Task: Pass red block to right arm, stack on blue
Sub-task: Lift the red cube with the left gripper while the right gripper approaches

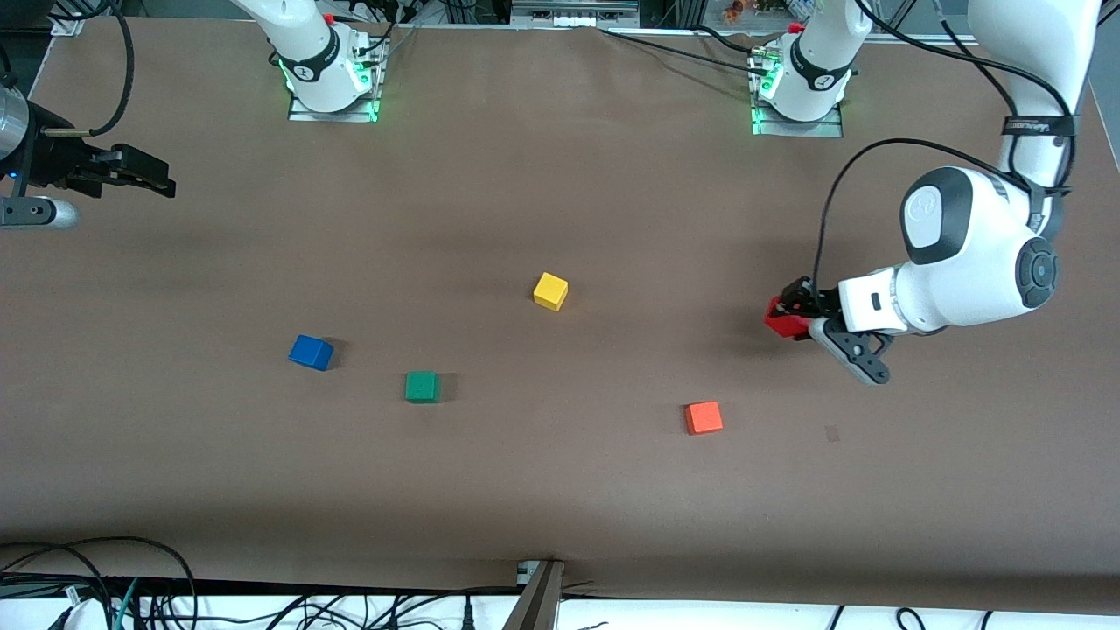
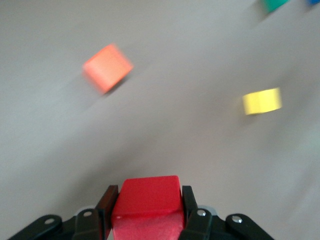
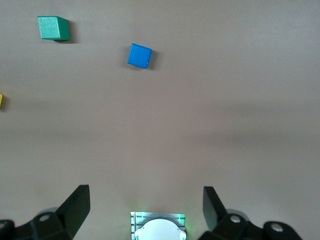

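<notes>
At right of the front frame, the left claw (image 1: 801, 317) clenched the small red cube (image 1: 781, 320). The right claw (image 1: 144, 175), released, waited at upper left; handover and stacking on the small blue cube (image 1: 311, 352) remained.

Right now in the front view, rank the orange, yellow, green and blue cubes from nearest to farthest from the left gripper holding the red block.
From the left gripper, shut on the red block:
1. Orange cube, nearer the front camera.
2. Yellow cube, mid-table.
3. Green cube, toward the right arm's end.
4. Blue cube, farthest.
</notes>
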`<state>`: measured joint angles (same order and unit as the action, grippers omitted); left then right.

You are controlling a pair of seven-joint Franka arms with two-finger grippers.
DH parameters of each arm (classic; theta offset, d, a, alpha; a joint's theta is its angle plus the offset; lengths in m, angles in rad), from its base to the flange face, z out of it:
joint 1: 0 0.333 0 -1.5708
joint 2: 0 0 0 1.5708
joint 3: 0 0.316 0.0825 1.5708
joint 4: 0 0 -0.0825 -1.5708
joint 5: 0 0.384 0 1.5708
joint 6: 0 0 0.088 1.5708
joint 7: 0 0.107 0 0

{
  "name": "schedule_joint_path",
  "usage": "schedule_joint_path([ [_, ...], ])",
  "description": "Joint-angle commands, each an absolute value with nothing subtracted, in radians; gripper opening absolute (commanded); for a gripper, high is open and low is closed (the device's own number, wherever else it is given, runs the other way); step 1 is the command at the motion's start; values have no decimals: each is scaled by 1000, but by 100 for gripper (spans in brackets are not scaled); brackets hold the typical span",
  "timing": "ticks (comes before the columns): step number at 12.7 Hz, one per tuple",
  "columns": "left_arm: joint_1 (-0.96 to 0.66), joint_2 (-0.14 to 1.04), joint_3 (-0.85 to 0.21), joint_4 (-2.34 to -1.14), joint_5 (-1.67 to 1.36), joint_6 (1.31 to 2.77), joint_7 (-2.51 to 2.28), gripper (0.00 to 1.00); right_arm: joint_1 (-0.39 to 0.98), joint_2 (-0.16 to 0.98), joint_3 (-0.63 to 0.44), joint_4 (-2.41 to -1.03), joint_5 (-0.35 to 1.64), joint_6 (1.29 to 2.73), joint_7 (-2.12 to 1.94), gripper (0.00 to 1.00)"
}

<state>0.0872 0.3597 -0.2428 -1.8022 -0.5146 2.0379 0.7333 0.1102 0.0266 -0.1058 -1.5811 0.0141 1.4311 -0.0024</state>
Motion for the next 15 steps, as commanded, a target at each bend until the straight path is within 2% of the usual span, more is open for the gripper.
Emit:
schedule_joint_path([
  [1,40,376,-239,-1790,-767,2023,932,0,110,15,-106,-1578,25,1417,9,100],
  [4,-55,400,-239,-1770,-1027,2023,1061,0,107,17,-124,-1578,81,1414,5,100],
  [7,-208,442,-238,-1668,-1213,2037,1114,0,107,23,-126,-1578,126,1414,9,100],
  [12,-432,624,-236,-1349,-1446,2118,1173,0,110,43,-132,-1582,221,1373,3,100],
  [15,-530,699,-238,-1162,-1506,2187,1172,0,100,63,-138,-1588,412,1316,6,100],
])
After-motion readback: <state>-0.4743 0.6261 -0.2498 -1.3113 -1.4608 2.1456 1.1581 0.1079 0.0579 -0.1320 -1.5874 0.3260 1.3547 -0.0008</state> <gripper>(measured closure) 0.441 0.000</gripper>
